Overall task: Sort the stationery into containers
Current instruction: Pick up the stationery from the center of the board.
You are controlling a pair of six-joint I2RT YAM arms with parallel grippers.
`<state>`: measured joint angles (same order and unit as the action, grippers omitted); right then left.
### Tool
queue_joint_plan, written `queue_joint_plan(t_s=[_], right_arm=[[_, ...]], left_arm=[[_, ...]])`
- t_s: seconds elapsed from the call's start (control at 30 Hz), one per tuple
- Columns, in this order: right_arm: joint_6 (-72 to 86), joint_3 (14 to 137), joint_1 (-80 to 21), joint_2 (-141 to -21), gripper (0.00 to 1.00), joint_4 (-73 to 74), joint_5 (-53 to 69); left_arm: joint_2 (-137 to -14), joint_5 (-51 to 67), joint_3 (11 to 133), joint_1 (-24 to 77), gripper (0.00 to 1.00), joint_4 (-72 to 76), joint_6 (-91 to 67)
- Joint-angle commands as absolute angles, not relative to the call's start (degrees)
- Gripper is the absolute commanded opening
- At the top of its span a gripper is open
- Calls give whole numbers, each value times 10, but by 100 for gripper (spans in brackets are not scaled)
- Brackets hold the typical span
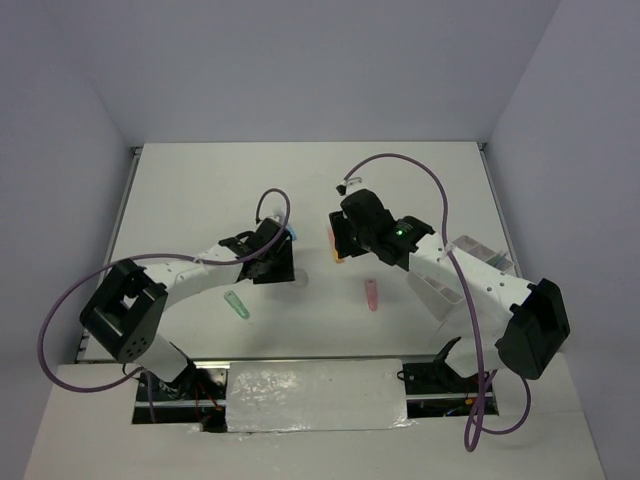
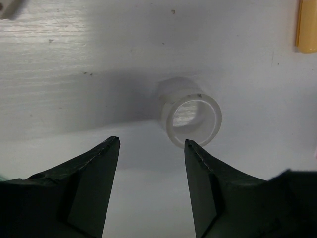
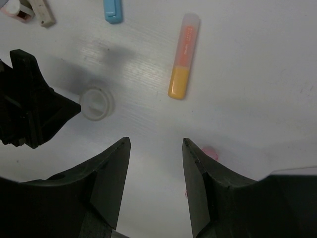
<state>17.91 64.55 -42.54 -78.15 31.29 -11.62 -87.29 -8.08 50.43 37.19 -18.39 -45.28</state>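
A clear tape ring point(image 2: 190, 111) lies on the white table just beyond the tips of my left gripper point(image 2: 152, 141), slightly right of the gap. The jaws stand open with nothing between them. My right gripper point(image 3: 156, 141) is open too and hovers empty over bare table. An orange marker point(image 3: 184, 62) lies ahead of it, and a pink marker point(image 3: 210, 151) peeks out beside its right finger. The tape ring point(image 3: 96, 103) and my left gripper's black finger point(image 3: 29, 99) show at the left of that view. From above, the two grippers point(image 1: 270, 255) point(image 1: 345, 235) face each other mid-table.
A white divided tray point(image 1: 487, 258) sits at the right, partly under the right arm. A green marker point(image 1: 237, 305) lies near the left arm, a pink marker point(image 1: 371, 294) in the middle, a blue marker point(image 3: 112, 10) and a small eraser point(image 3: 42, 12) farther back.
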Motion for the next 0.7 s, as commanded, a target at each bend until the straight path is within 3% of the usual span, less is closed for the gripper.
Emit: queue_joint_plan(t_s=[0.0,0.4,0.5,0.67], right_arm=[[167,639,-422,-762,55,301,-112],[158,621,-421,-758,54,287,-96],[158,620,-419,-759,54,286,-92],[158,614,-410,-751,54,277,-78]], left_arm=[[-893,-84,530,384,67,-156,-460],[-949,-125,546,391,66,-158,-469],[-971,-143,557,400,57,-174,-472],[-967,-162,556,416,20,-187,-484]])
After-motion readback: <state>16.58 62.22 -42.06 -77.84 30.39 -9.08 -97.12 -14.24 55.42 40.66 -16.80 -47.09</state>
